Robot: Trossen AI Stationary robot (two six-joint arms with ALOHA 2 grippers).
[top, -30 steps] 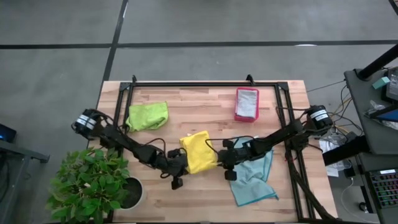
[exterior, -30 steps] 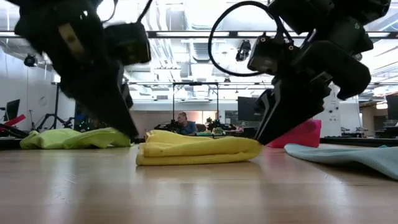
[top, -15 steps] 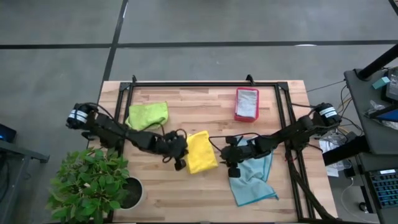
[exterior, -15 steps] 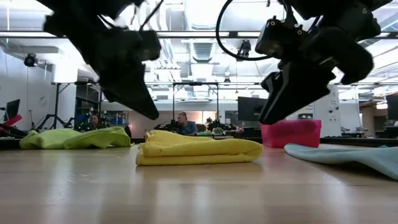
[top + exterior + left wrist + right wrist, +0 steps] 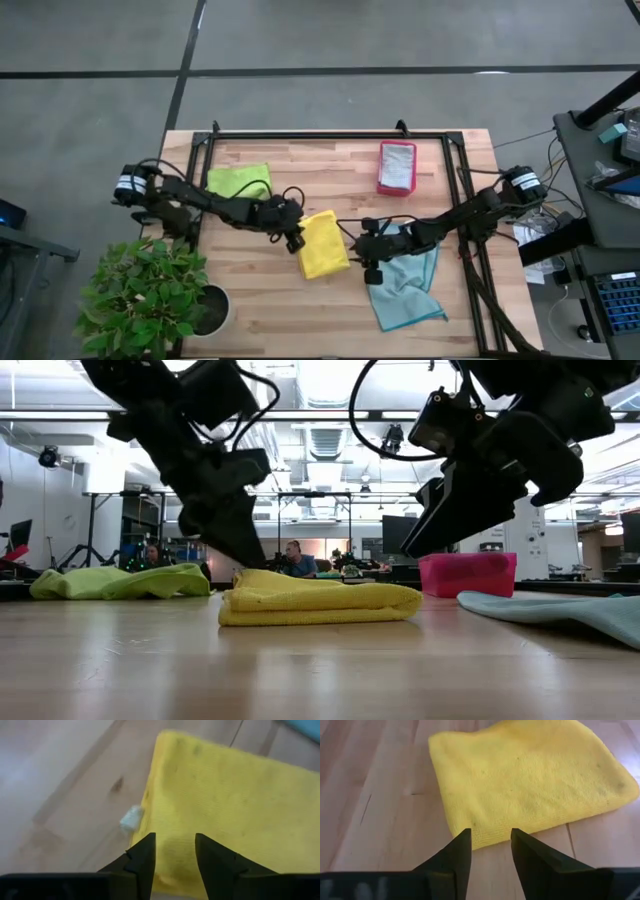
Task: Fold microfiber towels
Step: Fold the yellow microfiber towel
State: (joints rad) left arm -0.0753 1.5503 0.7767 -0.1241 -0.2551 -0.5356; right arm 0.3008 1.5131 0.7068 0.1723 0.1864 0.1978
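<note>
The folded yellow microfiber towel (image 5: 323,243) lies flat on the wooden table (image 5: 330,300), near its middle, a neat double-layered pad in the low view (image 5: 318,600). The left gripper (image 5: 293,238) hangs just off the towel's left edge, raised above the tabletop; in the low view (image 5: 240,550) its tip points down toward the towel's far-left corner without touching it. From the left wrist view the two dark fingers (image 5: 142,857) stand apart with a clear gap between them, nothing in the gap, and the yellow cloth (image 5: 225,805) spreads just beyond and beneath them. A small pale scrap (image 5: 131,818) sits on the wood at the towel's edge.

The right gripper (image 5: 368,252) hovers on the towel's other side, just right of it and above the edge of the light blue towel (image 5: 405,285), which lies rumpled and unfolded. In the low view (image 5: 425,530) it is lifted clear of the yellow towel. Its fingers (image 5: 460,852) are likewise parted and empty, with the yellow cloth (image 5: 530,775) lying ahead of them on the boards.

The lime green towel (image 5: 238,181) rests loosely bunched at the table's far left, behind the left arm. The pink-red tray (image 5: 397,168) stands toward the far right.
</note>
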